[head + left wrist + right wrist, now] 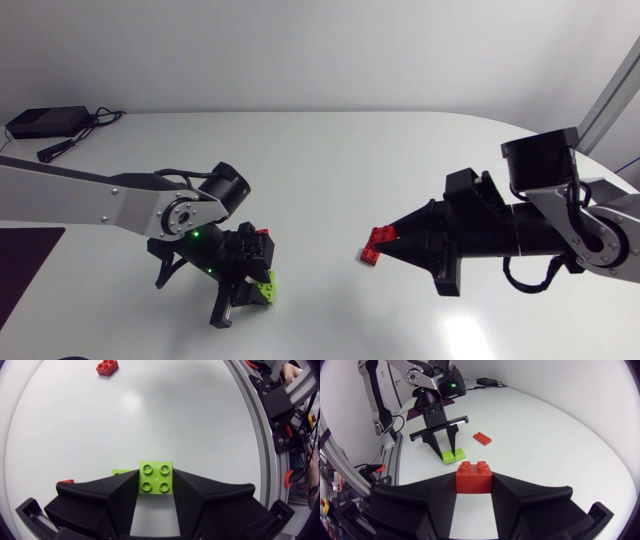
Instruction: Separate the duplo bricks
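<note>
My left gripper (156, 491) is shut on a lime green brick (156, 474), its fingers pressing two opposite sides. A second green piece (122, 472) shows just beside it, behind one finger. From above, this gripper (252, 292) hangs low over the table left of the middle, with the green brick (266, 290) at its tips. My right gripper (474, 491) is shut on a red brick (474, 476). In the head view that gripper (388, 243) points left, with the red brick (377, 246) at its tip. A flat red brick (482, 438) lies loose on the table beside the left gripper.
A black box (45, 122) with cables sits at the table's back left corner. A dark purple mat (25, 262) lies at the left edge. White tabletop (320, 170) stretches between and behind the two grippers.
</note>
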Robot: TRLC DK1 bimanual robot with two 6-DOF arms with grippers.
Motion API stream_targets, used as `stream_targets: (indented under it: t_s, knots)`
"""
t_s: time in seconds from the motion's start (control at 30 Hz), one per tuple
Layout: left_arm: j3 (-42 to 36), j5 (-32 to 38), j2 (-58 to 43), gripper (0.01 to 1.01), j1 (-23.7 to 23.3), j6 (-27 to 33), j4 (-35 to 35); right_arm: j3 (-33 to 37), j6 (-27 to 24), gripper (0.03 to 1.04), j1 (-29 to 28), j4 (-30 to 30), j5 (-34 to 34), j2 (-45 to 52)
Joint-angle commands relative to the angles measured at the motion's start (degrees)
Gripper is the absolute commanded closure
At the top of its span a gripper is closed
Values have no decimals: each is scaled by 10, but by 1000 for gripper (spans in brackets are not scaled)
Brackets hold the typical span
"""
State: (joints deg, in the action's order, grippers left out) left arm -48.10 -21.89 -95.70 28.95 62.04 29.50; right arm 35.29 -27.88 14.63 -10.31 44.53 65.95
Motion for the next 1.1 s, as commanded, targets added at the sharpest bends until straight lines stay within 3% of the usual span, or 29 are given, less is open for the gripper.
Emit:
stream_targets:
  t_s: [0.0, 0.27, 0.47, 0.6, 0.73, 0.97, 1.07]
  knots:
    - [22, 7, -11, 690, 11, 0, -8, -23, 5, 774, 4, 16, -13, 15]
    - [40, 9, -4, 685, 23, -16, -9, -51, 62, 772, 71, 91, -103, 40]
    - [49, 7, -1, 672, 28, -29, -21, -40, 54, 770, 34, 93, -118, 49]
    - [49, 6, 1, 443, 28, -34, -25, -46, 30, 770, -5, 85, -119, 61]
    - [48, 6, 1, 295, 30, -34, -25, -58, 12, 769, -28, 74, -127, 63]
    - [44, 4, 19, 107, 33, -36, -15, -78, -43, 766, -54, 62, -135, 74]
    - [42, 1, 38, 84, 31, -39, -10, -80, -71, 764, -73, 63, -136, 95]
